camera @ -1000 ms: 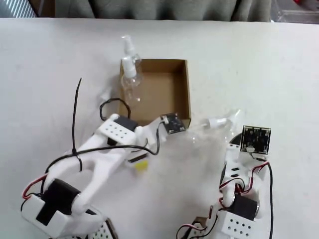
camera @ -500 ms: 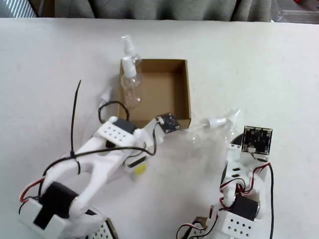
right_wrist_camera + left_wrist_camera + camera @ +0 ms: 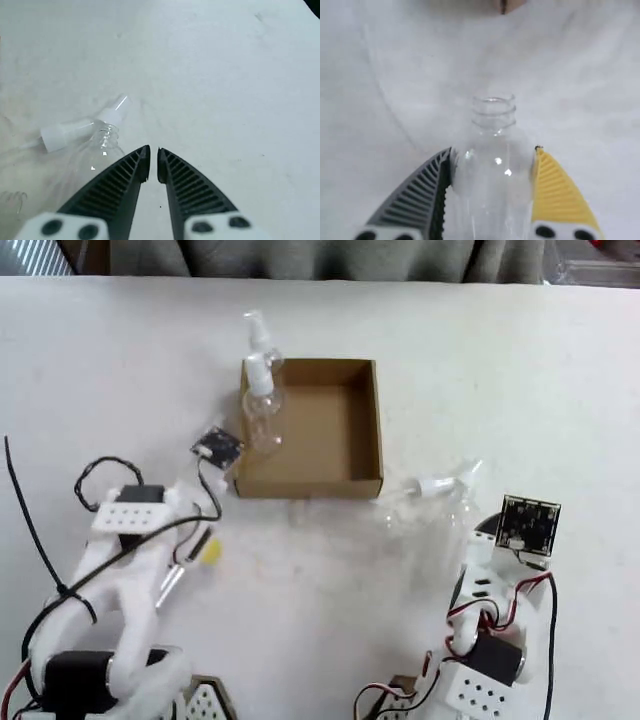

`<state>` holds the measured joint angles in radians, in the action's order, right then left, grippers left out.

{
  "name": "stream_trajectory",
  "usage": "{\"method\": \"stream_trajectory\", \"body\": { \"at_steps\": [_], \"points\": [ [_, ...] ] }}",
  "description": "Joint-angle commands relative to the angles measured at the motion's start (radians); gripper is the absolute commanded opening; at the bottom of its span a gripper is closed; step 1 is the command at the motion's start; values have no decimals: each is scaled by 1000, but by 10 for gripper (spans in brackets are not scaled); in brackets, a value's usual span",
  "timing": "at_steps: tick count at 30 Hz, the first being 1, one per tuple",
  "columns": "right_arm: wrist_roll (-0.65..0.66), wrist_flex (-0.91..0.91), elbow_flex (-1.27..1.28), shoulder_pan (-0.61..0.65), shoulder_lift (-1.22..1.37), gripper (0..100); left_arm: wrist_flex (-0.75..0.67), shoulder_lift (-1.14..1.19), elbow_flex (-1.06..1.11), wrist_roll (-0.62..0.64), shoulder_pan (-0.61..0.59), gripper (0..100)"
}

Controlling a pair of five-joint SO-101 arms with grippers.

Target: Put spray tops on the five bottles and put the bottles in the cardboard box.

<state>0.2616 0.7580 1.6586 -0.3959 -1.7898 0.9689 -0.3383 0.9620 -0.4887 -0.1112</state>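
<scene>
Alignment between open neck and spray top governs the coming move. The left gripper (image 3: 492, 151) has its jaws clamped on the body of a capless bottle (image 3: 492, 120). The bottle's long axis runs out along the jaws, with the threaded neck pointing away from the wrist. This arm sits at the left of the tabletop (image 3: 520, 370), near the closest corner of the cardboard box (image 3: 310, 485). The loose spray top (image 3: 65, 135) lies flat on the other side of the box, beside the neck of a second clear bottle (image 3: 105, 142). It lies just ahead of the right gripper (image 3: 150, 150), whose jaws are nearly closed and empty. The right arm is judged the nearer one for collecting it.
</scene>
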Motion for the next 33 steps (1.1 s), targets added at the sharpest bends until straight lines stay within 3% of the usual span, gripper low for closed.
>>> {"method": "stream_trajectory", "body": {
  "at_steps": [1,11,16,33],
  "points": [
    [8,-12,-94,-36,-12,19,-25,-41,-3,12,-25,22],
    [3,71,-295,-45,-10,19,-28,-41,2,5,-27,22],
    [0,140,-400,25,35,19,-28,-41,-2,5,-58,22],
    [-6,326,-984,74,931,25,-28,-39,-2,5,-56,22]
  ]
}}
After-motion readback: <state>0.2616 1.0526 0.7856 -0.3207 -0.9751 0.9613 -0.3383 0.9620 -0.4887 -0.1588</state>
